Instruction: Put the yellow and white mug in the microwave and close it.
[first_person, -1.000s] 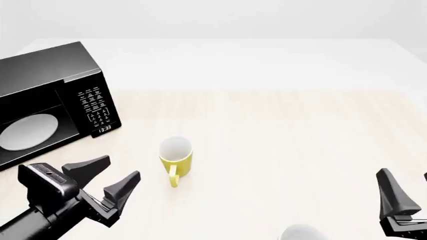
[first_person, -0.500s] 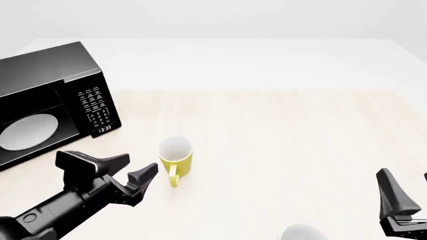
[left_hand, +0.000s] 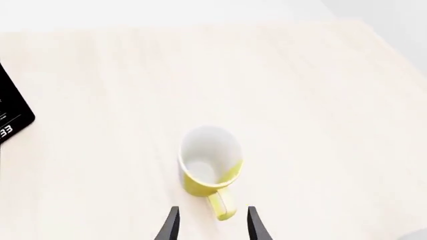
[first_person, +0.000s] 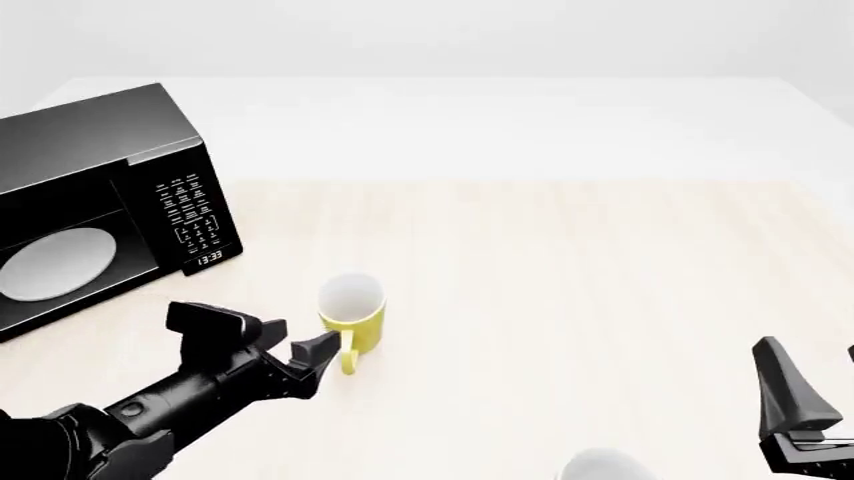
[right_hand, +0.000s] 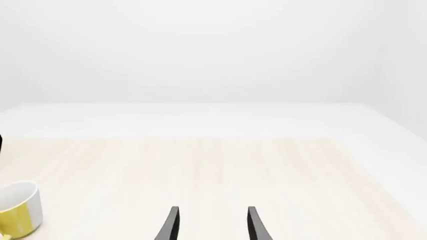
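The yellow and white mug (first_person: 352, 318) stands upright on the wooden table, its handle (first_person: 347, 357) pointing toward the near edge. My left gripper (first_person: 296, 345) is open just left of that handle and level with it. In the left wrist view the mug (left_hand: 209, 161) lies straight ahead, and its handle (left_hand: 221, 205) reaches to the gap between the fingertips of the left gripper (left_hand: 212, 222). The black microwave (first_person: 160, 150) sits at the far left with its white turntable plate (first_person: 56, 263) showing. My right gripper (first_person: 817, 385) hangs open at the near right, far from the mug (right_hand: 18, 209).
A plain white rounded vessel (first_person: 607, 466) peeks in at the near edge beside the right gripper. The microwave's keypad corner (left_hand: 10, 120) shows in the left wrist view. Bare wooden tabletop (first_person: 574, 270) stretches to the right of the mug.
My left gripper has advanced forward and to the right, from well left of the mug to right beside its handle. The right arm and the mug have not moved.
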